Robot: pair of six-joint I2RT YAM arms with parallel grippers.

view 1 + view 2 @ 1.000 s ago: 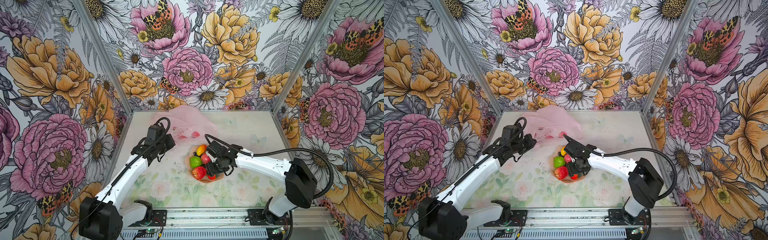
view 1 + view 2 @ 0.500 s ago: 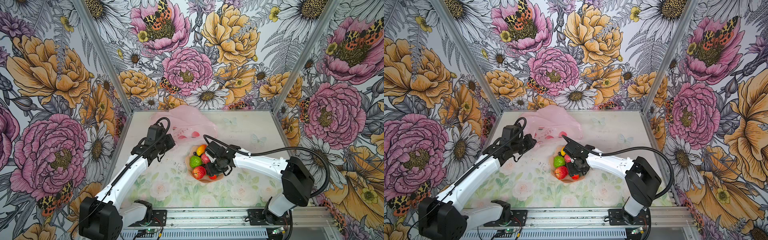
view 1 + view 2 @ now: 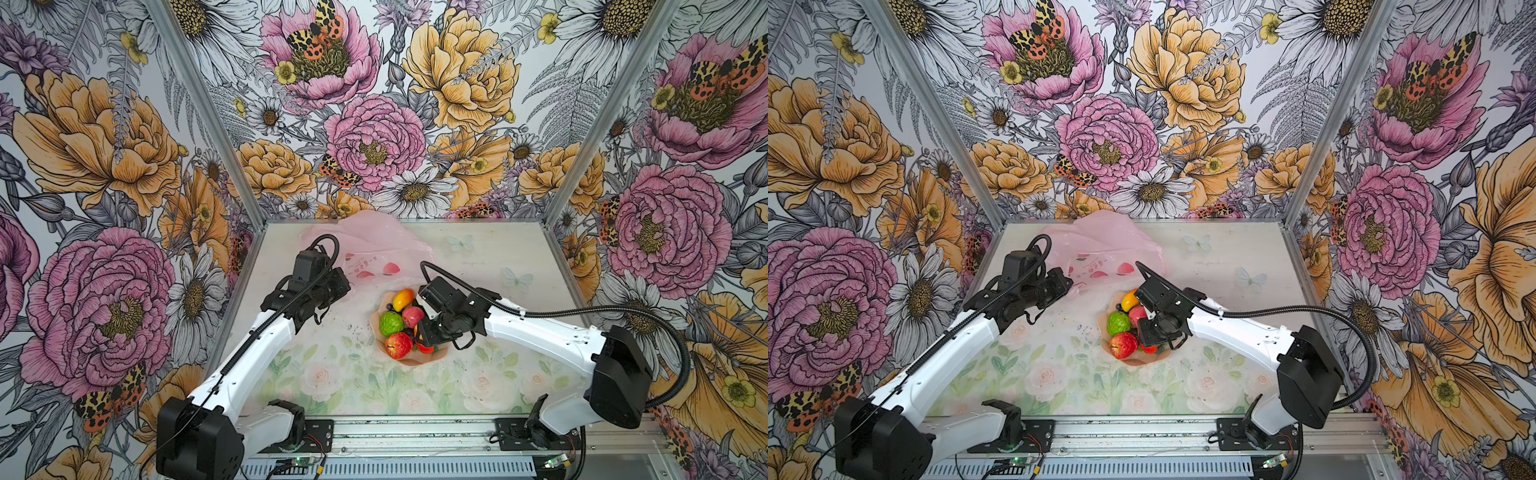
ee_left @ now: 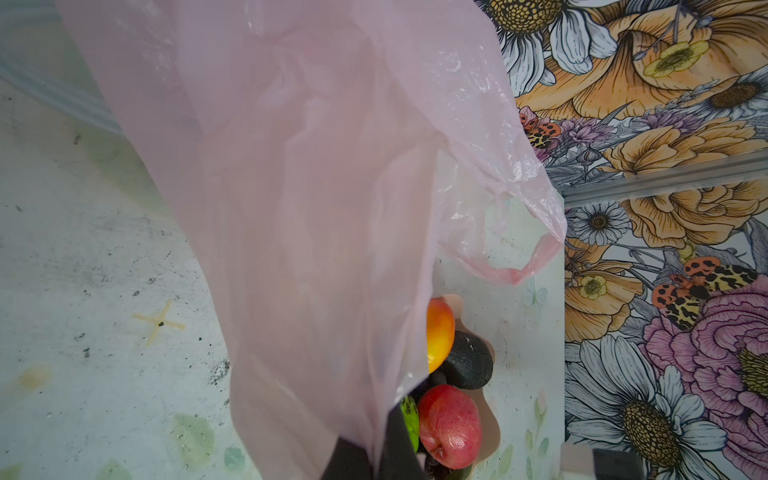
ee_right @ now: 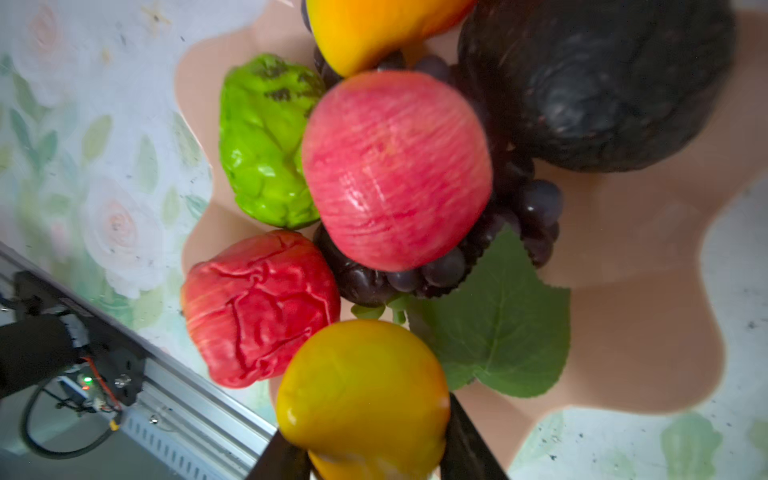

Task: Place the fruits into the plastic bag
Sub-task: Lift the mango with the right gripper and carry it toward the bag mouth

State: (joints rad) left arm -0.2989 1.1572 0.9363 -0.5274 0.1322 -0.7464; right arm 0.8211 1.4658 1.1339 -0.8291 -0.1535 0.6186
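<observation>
one mango point(image 5: 361, 399) btwn r jaws, grip unclear, l jaws clamp plastic bag point(image 4: 291, 166)

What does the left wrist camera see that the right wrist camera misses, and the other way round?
Only the left wrist view: the plastic bag hanging close across the lens, and the flowered wall behind it.
Only the right wrist view: a wrinkled red apple, a second mango flanked by two black fingers, and the metal rail at the table's edge.
Both: the smooth red apple, the dark avocado, the bumpy green fruit, an orange-yellow mango and the peach bowl holding them.
</observation>
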